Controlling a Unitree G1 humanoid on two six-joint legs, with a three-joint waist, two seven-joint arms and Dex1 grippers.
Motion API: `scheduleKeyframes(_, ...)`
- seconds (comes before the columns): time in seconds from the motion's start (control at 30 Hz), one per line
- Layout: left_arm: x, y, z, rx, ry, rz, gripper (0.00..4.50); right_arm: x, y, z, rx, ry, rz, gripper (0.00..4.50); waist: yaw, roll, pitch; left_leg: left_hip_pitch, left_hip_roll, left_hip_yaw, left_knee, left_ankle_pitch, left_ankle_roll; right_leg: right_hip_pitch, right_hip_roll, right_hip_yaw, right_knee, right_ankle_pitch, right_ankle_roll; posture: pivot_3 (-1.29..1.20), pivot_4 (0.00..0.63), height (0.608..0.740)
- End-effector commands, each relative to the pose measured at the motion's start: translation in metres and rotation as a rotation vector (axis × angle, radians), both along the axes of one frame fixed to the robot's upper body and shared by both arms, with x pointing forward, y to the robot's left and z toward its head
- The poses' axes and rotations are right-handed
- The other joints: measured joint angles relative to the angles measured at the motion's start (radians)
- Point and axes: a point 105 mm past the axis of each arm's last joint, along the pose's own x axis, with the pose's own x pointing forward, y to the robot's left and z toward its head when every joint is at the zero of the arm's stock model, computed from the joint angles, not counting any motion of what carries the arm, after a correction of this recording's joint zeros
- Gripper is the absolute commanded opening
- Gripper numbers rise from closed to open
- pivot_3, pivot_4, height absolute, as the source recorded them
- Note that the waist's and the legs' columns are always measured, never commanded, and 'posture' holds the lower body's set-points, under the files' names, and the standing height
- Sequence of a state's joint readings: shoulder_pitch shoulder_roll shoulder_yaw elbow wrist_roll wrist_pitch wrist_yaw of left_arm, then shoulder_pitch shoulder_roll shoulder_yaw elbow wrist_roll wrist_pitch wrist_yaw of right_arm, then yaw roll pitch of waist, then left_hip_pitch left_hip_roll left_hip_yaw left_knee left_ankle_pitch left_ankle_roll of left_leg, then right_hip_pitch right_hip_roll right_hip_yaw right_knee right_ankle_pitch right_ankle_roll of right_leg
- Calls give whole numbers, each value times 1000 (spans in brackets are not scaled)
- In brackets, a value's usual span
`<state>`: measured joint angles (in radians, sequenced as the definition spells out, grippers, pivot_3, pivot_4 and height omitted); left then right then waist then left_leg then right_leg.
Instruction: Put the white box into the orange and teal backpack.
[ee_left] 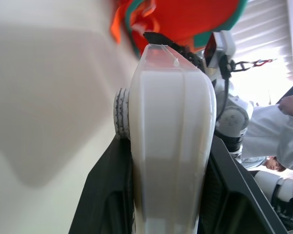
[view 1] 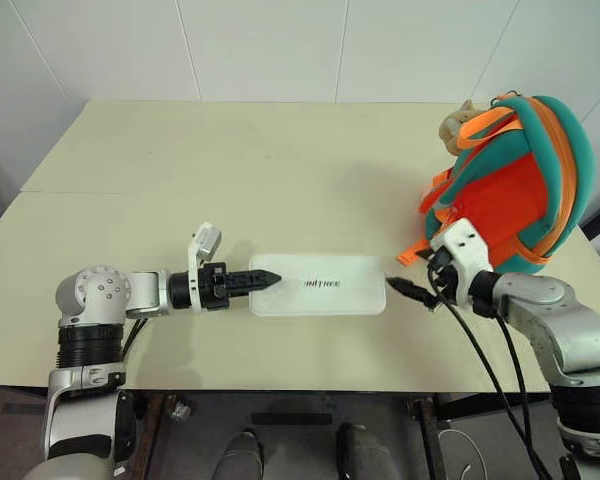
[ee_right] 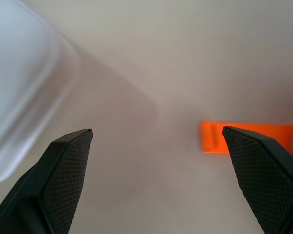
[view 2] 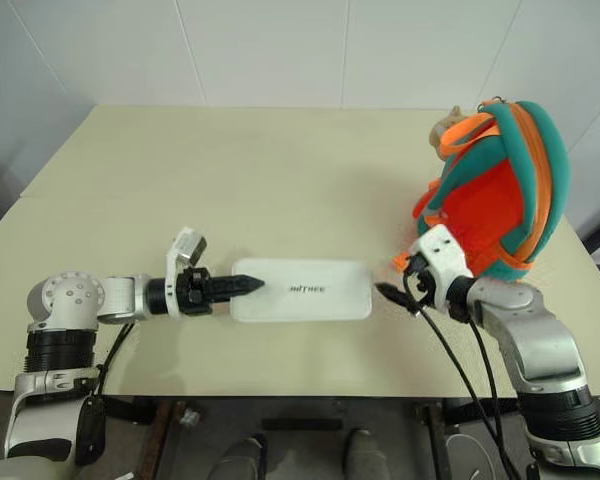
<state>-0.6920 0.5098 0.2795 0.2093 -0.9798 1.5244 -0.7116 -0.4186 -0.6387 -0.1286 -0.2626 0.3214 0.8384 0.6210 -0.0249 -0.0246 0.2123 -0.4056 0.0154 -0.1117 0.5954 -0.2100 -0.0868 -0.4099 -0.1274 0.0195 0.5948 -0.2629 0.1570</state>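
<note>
The left gripper (view 1: 265, 279) pinches the white box (view 1: 320, 285); right gripper (view 1: 405, 290) spread beside the backpack (view 1: 515, 185).

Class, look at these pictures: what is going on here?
A two-armed robot works at a beige table. Its left gripper has its fingers closed on one end of the white box. The right gripper is open just off the box's other end, in front of the orange and teal backpack.

The left gripper (view 2: 242, 287) holds one end of the white box (view 2: 305, 291). The right gripper (view 2: 392, 294) is near the other end, by the orange and teal backpack (view 2: 500, 190).
</note>
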Motion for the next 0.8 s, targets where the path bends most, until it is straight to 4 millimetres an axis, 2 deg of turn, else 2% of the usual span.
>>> scheduleKeyframes(0.03, 0, 0, 26, -102, -81, -8, 1279, 8, -13, 26, 68, -103, -101, 4500, 0, 0, 0, 0, 0, 0, 0, 0, 0, 0, 0, 0, 0, 0, 0, 0, 150, 740)
scheduleKeyframes(0.17, 2, -2, 34, -149, -92, -1, 1279, 24, -24, 43, 140, -178, -226, 4500, -1, 0, 0, 0, 0, 0, 0, 0, 0, 0, 0, 0, 0, 1, 1, 0, 150, 740)
scheduleKeyframes(0.33, 3, -4, 33, -143, -87, 7, 1279, 42, -37, 54, 178, -243, -341, 4500, -2, 0, 0, 0, 0, 0, -1, 0, 0, 0, 0, 0, 0, 1, 1, 0, 150, 740)
scheduleKeyframes(0.5, 2, -5, 31, -135, -82, 8, 1279, 63, -39, 69, 252, -309, -412, 4500, -5, 0, 0, 0, 0, 1, -2, 0, 0, -1, 0, 1, 0, 1, 2, 0, 150, 740)
scheduleKeyframes(0.7, 3, -1, 31, -140, -90, 41, 1279, 82, -56, 83, 370, -365, -546, 4500, -4, 0, 0, 0, 0, 1, -3, 0, 0, -1, 0, 1, 0, 1, 2, 0, 150, 740)
scheduleKeyframes(0.8, 4, -1, 30, -134, -95, 51, 1279, 87, -51, 90, 419, -382, -538, 3940, -4, 0, 0, 0, 0, 1, -3, 0, 0, -1, 0, 1, 0, 1, 2, 0, 150, 740)
